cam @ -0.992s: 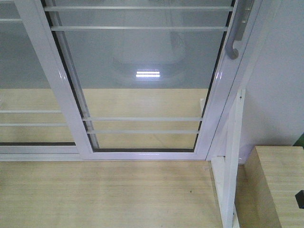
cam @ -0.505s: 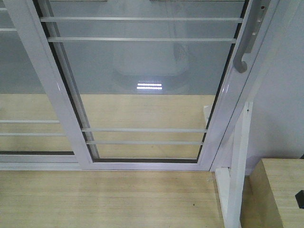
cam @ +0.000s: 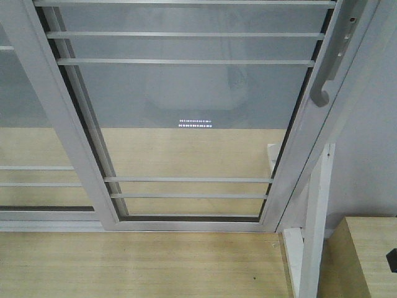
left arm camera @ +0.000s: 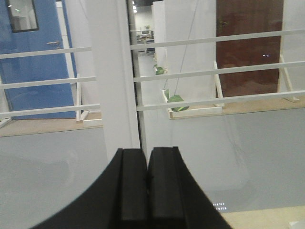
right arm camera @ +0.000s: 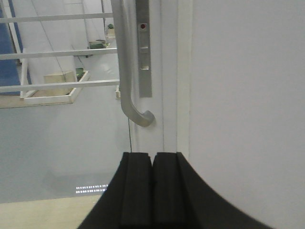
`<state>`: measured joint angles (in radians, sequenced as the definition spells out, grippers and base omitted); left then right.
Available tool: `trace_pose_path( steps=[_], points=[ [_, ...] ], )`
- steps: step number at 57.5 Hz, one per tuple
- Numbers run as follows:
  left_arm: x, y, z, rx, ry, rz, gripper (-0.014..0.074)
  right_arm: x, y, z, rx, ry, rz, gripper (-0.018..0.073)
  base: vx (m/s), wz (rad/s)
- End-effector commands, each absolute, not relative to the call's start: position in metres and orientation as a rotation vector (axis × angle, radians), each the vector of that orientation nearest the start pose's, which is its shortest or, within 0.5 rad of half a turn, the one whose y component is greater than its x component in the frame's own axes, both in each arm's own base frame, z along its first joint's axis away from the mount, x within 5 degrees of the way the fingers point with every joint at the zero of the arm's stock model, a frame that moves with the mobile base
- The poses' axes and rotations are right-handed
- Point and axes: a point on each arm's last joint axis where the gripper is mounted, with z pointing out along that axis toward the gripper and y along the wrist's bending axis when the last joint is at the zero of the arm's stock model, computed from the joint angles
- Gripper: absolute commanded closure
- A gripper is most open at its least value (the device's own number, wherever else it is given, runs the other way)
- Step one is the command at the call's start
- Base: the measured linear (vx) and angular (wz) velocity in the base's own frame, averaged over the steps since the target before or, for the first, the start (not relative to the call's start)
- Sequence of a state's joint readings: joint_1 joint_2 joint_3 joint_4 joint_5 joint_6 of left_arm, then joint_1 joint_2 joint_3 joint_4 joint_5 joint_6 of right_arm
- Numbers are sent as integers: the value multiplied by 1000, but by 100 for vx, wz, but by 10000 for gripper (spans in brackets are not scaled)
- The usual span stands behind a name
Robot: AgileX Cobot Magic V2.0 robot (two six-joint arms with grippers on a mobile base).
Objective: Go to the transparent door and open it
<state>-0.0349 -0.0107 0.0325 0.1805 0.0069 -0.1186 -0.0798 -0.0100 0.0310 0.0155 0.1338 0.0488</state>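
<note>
The front view is closing in on the transparent door [cam: 186,105], and its whole frame is sliding lower in the picture. A further white bar is coming into sight above the door's upper pair. The curved handle [cam: 322,93] on its right edge is dropping lower and drifting right. The bright reflection [cam: 195,123] in the door's glass is thinning from solid strips to two dotted lines. The floor strip [cam: 136,264] below the door's bottom rail is shrinking, and the wooden box [cam: 366,254] right of the door is slipping toward the corner.

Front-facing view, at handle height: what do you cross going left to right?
handle-less glass panel → transparent door → curved handle on the door's right frame → grey wall
</note>
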Motion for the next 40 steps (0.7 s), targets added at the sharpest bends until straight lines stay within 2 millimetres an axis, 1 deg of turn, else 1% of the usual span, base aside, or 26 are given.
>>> trace_pose_path(
  steps=[1,6,40],
  points=[
    [56,-3,207,80,1438,5,603,56,-5,199,104,1542,-21,566,0,-7],
    [57,-3,205,81,1462,5,603,56,-5,198,106,1545,-23,566,0,-1],
    [57,-3,205,80,1464,5,603,56,-5,198,104,1545,-21,566,0,0]
  ],
)
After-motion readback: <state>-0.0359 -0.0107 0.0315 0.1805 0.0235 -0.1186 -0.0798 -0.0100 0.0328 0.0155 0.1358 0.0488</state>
